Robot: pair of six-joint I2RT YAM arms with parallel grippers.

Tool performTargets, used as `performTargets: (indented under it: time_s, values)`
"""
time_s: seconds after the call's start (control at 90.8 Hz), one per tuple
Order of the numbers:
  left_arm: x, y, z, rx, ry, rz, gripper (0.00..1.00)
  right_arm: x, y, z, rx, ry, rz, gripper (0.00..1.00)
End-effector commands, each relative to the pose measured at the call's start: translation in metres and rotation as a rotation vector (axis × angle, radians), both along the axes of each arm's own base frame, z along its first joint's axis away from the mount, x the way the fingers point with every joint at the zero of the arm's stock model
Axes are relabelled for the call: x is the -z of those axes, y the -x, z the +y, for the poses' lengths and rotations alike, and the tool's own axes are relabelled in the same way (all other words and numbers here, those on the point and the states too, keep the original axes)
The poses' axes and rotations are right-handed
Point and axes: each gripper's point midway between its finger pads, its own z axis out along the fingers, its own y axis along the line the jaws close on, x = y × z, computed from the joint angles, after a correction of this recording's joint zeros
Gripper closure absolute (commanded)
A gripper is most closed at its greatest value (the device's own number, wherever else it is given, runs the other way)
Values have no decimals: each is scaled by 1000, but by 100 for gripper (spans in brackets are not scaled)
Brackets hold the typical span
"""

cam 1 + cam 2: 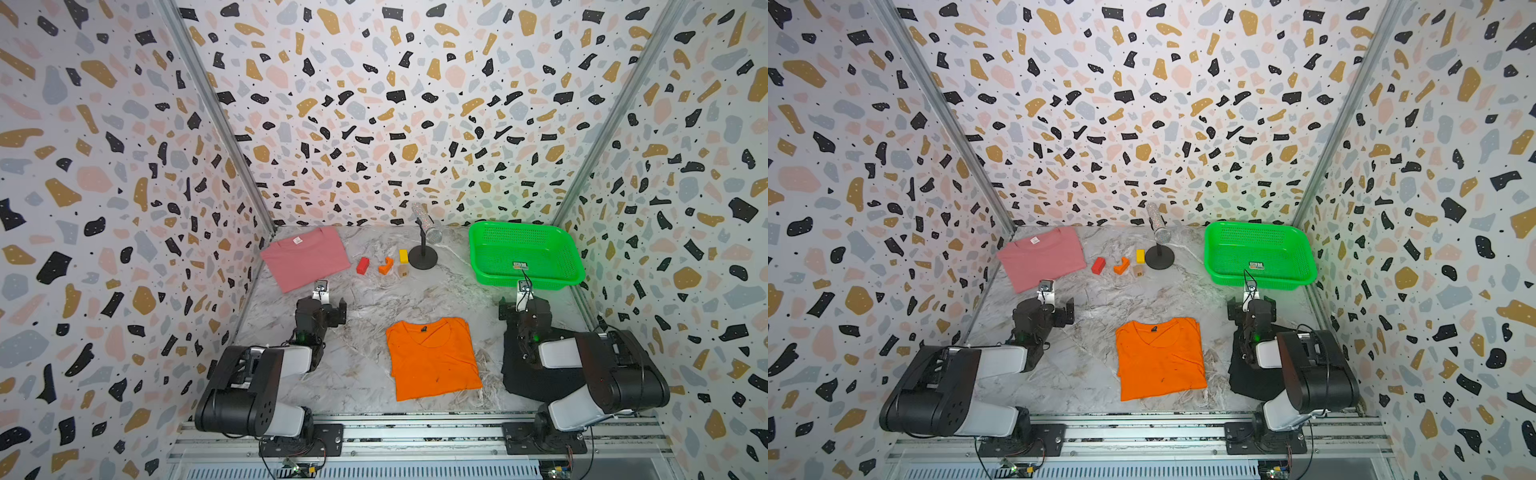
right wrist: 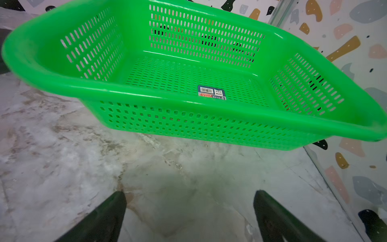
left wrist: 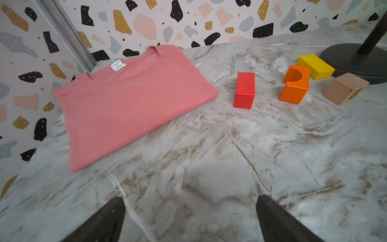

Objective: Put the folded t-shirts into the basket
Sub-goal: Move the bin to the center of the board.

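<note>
Between the fingers: nothing. Left gripper point(image 3: 190, 198) and right gripper point(image 2: 190, 192) both spread wide. Bright green perforated plastic basket point(image 2: 167, 98) empty. Folded dusty-pink cloth shirt point(image 3: 125, 104), folded orange cloth shirt point(image 1: 432, 357) and black cloth shirt point(image 1: 536, 386) (probably folded, mostly under the right arm) all on the marble tabletop point(image 1: 374, 299). None placed yet.

orange t-shirt point(image 1: 432, 357), pink t-shirt point(image 1: 305, 257), black t-shirt point(image 1: 528, 382), green basket point(image 1: 515, 235), marbled table point(image 1: 365, 307)
</note>
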Motion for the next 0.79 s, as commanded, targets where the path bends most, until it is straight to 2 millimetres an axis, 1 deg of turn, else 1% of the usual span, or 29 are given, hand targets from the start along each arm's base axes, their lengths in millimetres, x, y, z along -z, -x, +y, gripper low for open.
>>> performTargets:
  time_s: [0.0, 0.429, 0.518, 0.584, 0.628, 0.661, 0.694, 0.782]
  values:
    - [-14, -6, 0, -5, 8, -45, 0, -9, -5, 0, 2, -9, -21, 0]
    - [-15, -6, 0, -6, 9, -46, 0, -10, -5, 0, 3, -9, -23, 0]
    - [-15, -6, -1, 4, 9, -43, 0, -16, -1, -5, 32, -11, -57, 0]
    - [-23, -8, -8, 43, 9, -29, 0, -26, 7, -9, 50, -13, -84, 0]
    - [-26, -9, -14, 83, 9, -5, 0, -36, 14, -8, 39, -13, -113, 0]
    - [-26, -9, -17, 99, 8, 21, 0, -53, 20, -5, 17, -19, -159, 0]
    - [-30, -11, -19, 114, 8, 34, 0, -64, 26, -3, 5, -27, -181, 0]
    - [-30, -10, -32, 195, 3, 104, 0, -96, 41, -8, 47, -90, -226, 0]
